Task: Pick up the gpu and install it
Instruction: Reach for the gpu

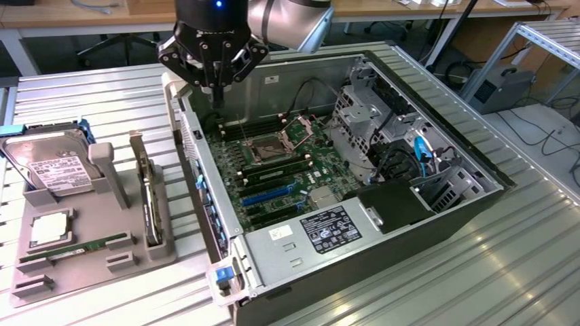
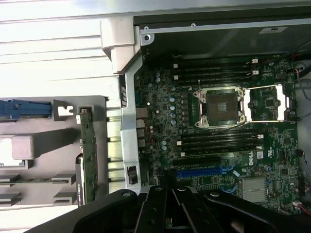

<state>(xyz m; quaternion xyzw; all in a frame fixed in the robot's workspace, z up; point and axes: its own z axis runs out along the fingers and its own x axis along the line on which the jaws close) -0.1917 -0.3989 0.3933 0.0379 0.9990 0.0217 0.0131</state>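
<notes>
Ribbed metal counter [image 1: 471,285] carries an open computer case [image 1: 408,248] and, just beside its wall on the exterior view's left, a grey holder [image 1: 91,244]. The gpu [image 1: 151,204] stands on edge in a slot there, untouched. The gripper [image 1: 217,95], closed and empty, hangs over the case's far corner above the motherboard [image 1: 317,163], clear of the rim.
</notes>
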